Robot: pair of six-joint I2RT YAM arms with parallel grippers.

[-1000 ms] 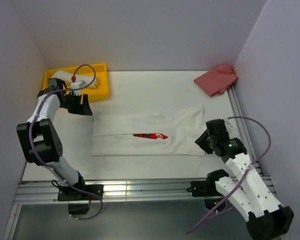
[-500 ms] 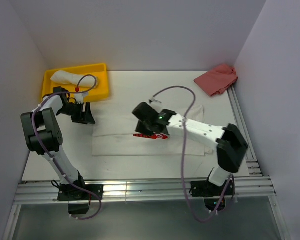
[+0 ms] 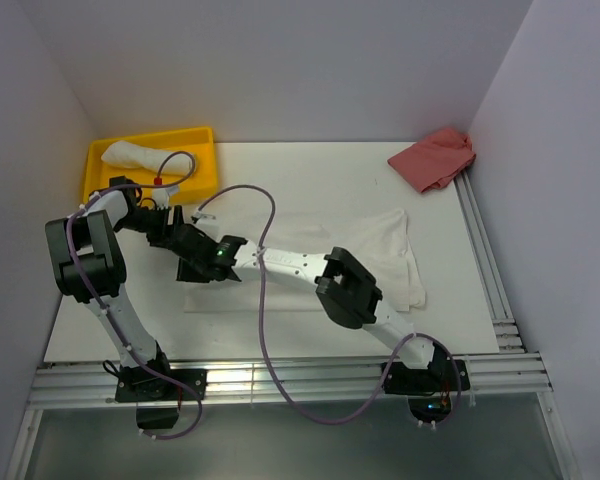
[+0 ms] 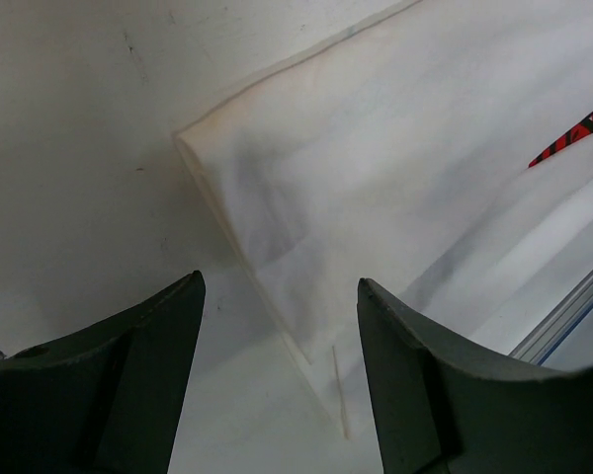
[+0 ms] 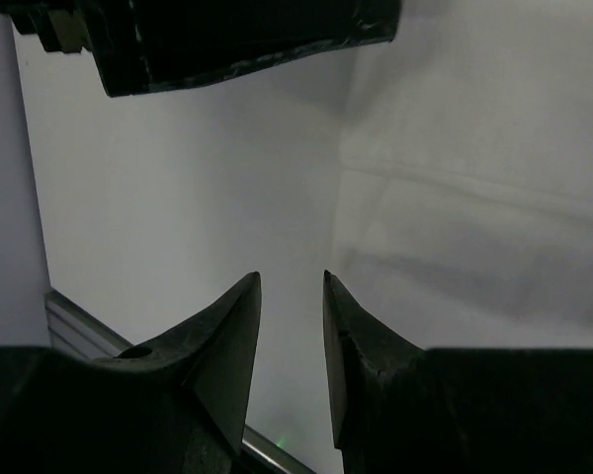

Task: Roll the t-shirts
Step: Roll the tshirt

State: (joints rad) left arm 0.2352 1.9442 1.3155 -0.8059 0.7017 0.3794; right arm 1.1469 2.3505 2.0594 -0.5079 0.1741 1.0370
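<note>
Nearest, the right gripper [image 5: 291, 279] reached across the table [image 3: 310, 180] to the left end of the flattened t-shirt [image 3: 380, 245], its fingers only narrowly parted and grasping nothing. Just beyond it, the left gripper [image 4: 279, 284] hovered over the edge of that same end with its fingers spread wide and released, the shirt's red print [image 4: 573, 133] off to one side. At the far edge, a rolled white shirt [image 3: 130, 153] lay in the yellow tray [image 3: 212, 165] on the left, and a pinkish-red cloth [image 3: 435, 157] sat in the right corner.
</note>
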